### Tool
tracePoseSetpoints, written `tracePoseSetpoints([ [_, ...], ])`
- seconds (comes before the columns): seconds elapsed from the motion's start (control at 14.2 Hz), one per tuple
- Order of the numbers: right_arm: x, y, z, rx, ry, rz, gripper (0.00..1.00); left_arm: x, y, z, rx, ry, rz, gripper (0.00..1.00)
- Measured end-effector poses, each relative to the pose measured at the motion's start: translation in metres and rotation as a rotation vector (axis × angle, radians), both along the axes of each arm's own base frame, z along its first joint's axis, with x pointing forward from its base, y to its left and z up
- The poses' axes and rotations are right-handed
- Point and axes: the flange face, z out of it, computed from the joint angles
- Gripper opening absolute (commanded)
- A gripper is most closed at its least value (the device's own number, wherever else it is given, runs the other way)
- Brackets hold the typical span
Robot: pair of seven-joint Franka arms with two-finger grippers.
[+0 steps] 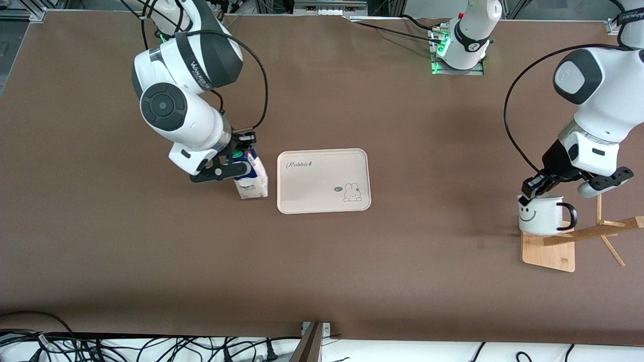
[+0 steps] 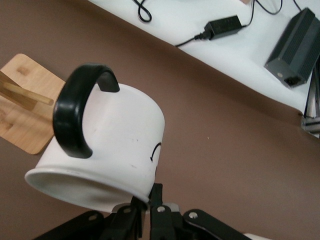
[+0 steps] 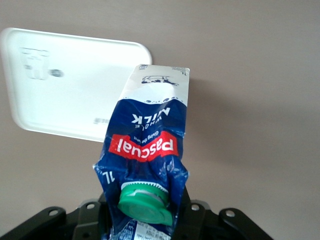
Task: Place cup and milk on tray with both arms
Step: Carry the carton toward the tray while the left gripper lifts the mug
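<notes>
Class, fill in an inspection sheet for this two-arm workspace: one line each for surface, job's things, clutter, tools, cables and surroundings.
Surface: brown table, flat, no spills seen.
Job's things: cream tray mid-table with nothing on it; milk carton upright beside the tray, toward the right arm's end; white smiley cup at the left arm's end, over the wooden rack base.
Clutter: wooden rack with pegs beside the cup.
Tools: right tool shut on the milk carton's top; left tool shut on the cup's rim.
Cables: black cables loop from both arms, off the table.
Surroundings: tangled leads on a white ledge below the table's near edge.
</notes>
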Motion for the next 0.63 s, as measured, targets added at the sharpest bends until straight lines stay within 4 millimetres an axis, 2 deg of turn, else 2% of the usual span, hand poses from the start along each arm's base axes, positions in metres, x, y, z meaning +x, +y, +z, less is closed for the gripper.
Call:
tracePoseSetpoints([
  [0.14, -0.001, 0.017, -0.006, 0.046, -0.013, -0.003, 0.50, 0.003, -0.008, 0.029, -0.014, 0.075, -0.040, 0.00],
  [0.21, -0.001, 0.026, -0.014, 0.053, -0.023, 0.002, 0.50, 0.004, -0.009, 0.038, -0.018, 0.102, -0.051, 0.00],
  [0.42, -0.004, 0.058, -0.053, 0.051, -0.036, 0.018, 0.50, 0.006, -0.010, 0.041, -0.006, 0.182, -0.090, 0.00],
  [0.49, -0.005, 0.063, -0.064, 0.051, -0.029, 0.018, 0.50, 0.006, -0.011, 0.040, 0.009, 0.208, -0.104, 0.00],
  [0.63, -0.005, 0.064, -0.072, 0.050, -0.019, 0.015, 0.50, 0.003, -0.020, 0.041, 0.024, 0.269, -0.136, 0.00],
])
